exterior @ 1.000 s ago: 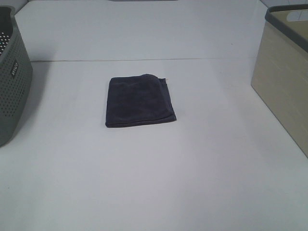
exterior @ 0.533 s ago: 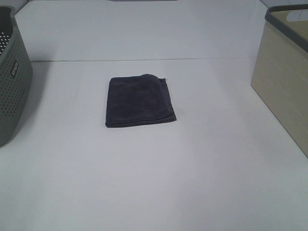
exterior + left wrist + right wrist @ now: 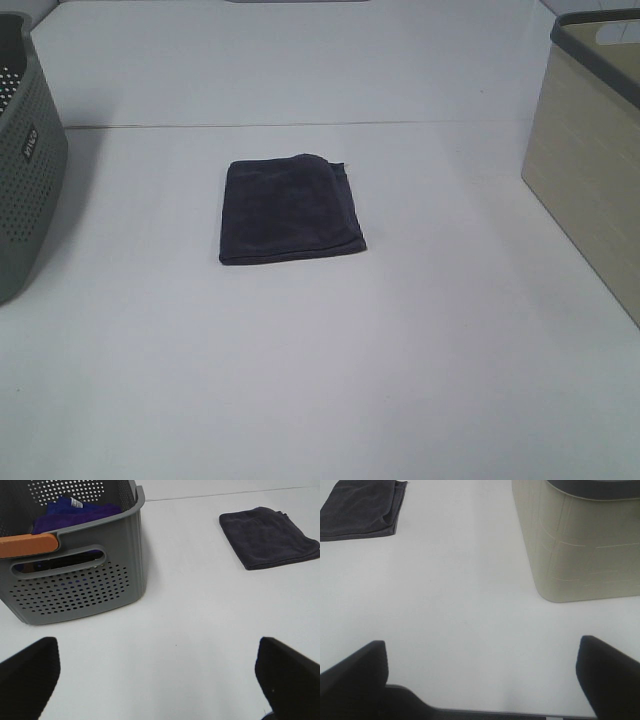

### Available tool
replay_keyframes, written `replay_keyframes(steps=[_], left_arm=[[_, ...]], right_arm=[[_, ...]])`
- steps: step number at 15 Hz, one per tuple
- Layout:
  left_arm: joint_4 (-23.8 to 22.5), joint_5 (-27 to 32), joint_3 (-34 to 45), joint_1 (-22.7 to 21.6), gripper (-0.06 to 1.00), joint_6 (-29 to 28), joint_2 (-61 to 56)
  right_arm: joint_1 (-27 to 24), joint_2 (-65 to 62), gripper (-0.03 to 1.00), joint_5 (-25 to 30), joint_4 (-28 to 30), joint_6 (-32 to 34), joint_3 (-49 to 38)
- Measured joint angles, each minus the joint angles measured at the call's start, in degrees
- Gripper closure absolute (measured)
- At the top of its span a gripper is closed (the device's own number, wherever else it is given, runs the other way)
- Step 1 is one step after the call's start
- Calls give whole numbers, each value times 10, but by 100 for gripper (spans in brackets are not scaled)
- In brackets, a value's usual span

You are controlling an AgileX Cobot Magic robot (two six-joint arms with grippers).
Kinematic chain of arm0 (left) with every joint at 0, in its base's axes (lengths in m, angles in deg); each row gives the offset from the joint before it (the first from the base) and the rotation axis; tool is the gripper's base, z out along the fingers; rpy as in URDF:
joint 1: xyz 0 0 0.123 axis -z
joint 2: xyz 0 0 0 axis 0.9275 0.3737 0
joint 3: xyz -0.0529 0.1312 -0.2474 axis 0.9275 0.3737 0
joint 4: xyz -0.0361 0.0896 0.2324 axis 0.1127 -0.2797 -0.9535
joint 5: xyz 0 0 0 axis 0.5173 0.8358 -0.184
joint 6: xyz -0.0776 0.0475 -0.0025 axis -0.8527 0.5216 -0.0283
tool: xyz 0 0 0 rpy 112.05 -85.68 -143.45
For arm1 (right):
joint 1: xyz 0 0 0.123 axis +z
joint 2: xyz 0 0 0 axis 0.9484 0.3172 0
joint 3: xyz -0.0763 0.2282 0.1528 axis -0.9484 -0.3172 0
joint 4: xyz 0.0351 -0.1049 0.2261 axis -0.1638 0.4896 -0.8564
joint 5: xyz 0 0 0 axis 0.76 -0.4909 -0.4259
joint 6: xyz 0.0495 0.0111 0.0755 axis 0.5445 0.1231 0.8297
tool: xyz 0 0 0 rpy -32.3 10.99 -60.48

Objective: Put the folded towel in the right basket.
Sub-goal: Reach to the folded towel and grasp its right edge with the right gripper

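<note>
Right wrist view shows the right tool (image 3: 480, 677) spread wide, its dark fingers (image 3: 352, 675) far apart, holding nothing and touching nothing above the white tabletop (image 3: 465, 605). The beige right basket (image 3: 580, 555) stands near ahead of it on its outer side. The folded towel (image 3: 362, 507) lies flat farther ahead toward the inner side, well apart. The left tool (image 3: 160, 680) is likewise wide open and empty, with a grey basket (image 3: 75, 580) close ahead.

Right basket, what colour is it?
The right basket is beige with a dark grey rim; the right wrist view shows it best.
</note>
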Motion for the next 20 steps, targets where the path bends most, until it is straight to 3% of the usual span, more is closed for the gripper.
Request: replay_keyframes(steps=[20], left_arm=[[-3,0,0,0,-4,0,0]], right_arm=[[0,0,-1,0,0,0,0]])
